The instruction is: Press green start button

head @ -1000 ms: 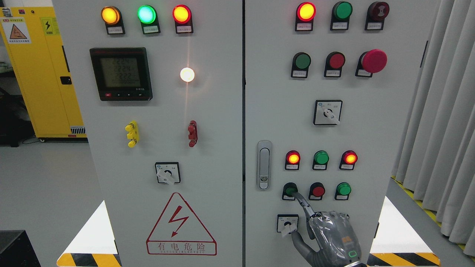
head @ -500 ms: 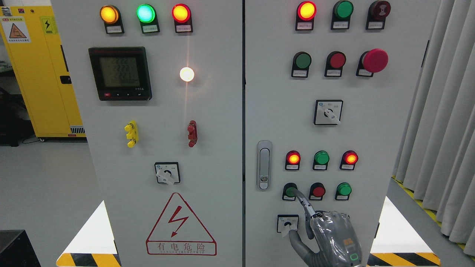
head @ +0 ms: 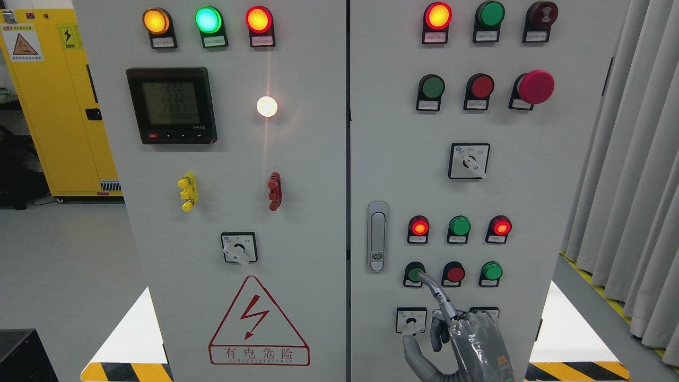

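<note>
Pale grey floor and a pleated grey curtain [head: 631, 175] at the right frame a tall light-grey electrical cabinet [head: 318, 170] with two doors, and a yellow safety cabinet [head: 53, 106] stands behind it at the far left.

On the left door sit three lit round lamps, amber, green and red, above a black digital meter [head: 171, 105], a glowing white lamp [head: 267, 106], a small rotary selector switch [head: 239, 247] and a red triangular electric-hazard sign [head: 259, 321].

On the right door, a silver recessed latch handle [head: 377, 236] lies near the seam. Beside it is a row of three small lamps, red, green, red, and under that a row of three push buttons. The round green start button [head: 414, 274] is the leftmost of that lower row, just left of a round red push button [head: 454, 274] and another green one [head: 492, 271]. A large red mushroom-head stop button [head: 535, 86] stands out higher up.

From the bottom edge right of the middle rises the right hand [head: 467, 339], grey and wrapped in a clear cover. Its index finger is stretched up and left, the tip touching the green start button. The other fingers [head: 436, 334] are curled in towards the palm, holding nothing, and the thumb points up towards a black-framed selector switch [head: 411, 320] below the buttons.
</note>
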`<state>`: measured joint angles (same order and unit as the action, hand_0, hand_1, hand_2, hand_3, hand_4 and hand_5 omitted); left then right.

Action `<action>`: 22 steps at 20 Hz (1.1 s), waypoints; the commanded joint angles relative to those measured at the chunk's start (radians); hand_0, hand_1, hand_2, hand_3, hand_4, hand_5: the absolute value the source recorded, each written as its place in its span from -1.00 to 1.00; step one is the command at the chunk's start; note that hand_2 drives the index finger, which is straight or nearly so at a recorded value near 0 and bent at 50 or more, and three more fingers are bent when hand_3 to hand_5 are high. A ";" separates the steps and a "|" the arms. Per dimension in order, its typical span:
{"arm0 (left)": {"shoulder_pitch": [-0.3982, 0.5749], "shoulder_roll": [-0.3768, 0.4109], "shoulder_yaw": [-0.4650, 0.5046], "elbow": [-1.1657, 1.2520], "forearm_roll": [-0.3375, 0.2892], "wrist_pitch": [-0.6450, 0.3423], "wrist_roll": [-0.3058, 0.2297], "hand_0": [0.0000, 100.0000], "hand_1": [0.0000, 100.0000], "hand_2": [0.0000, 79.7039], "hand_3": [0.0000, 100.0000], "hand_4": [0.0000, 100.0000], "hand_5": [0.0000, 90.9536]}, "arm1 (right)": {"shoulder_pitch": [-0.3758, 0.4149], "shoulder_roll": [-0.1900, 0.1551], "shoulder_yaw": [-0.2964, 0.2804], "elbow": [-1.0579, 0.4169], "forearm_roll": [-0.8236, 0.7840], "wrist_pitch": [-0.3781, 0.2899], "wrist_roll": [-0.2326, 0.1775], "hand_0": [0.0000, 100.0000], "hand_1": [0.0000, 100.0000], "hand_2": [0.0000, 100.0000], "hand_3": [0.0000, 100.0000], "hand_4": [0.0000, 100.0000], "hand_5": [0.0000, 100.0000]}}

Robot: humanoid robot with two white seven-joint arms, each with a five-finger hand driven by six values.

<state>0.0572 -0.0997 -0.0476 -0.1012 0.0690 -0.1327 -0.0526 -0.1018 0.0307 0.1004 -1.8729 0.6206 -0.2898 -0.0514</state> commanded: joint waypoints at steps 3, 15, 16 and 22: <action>0.000 0.000 0.000 0.000 0.000 -0.001 0.000 -0.76 0.11 -1.00 -1.00 -1.00 -1.00 | 0.119 0.008 0.059 -0.112 -0.482 0.003 0.007 -0.10 0.17 -1.00 -0.71 -0.63 -0.68; 0.000 0.000 0.000 0.000 0.000 -0.001 0.000 -0.76 0.11 -1.00 -1.00 -1.00 -1.00 | 0.182 0.003 0.067 -0.106 -0.516 -0.003 0.010 -0.30 -0.08 -1.00 -1.00 -0.90 -0.88; 0.000 0.000 0.000 0.000 0.000 -0.001 0.000 -0.76 0.11 -1.00 -1.00 -1.00 -1.00 | 0.182 0.003 0.067 -0.106 -0.522 -0.002 0.010 -0.30 -0.08 -1.00 -1.00 -0.90 -0.89; 0.001 0.000 0.000 0.000 0.000 -0.001 0.000 -0.76 0.11 -1.00 -1.00 -1.00 -1.00 | 0.182 0.003 0.079 -0.106 -0.525 0.000 0.012 -0.31 -0.07 -1.00 -0.99 -0.87 -0.88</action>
<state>0.0568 -0.0997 -0.0476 -0.1012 0.0690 -0.1327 -0.0526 0.0714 0.0100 0.1576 -1.9658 0.1093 -0.2927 -0.0419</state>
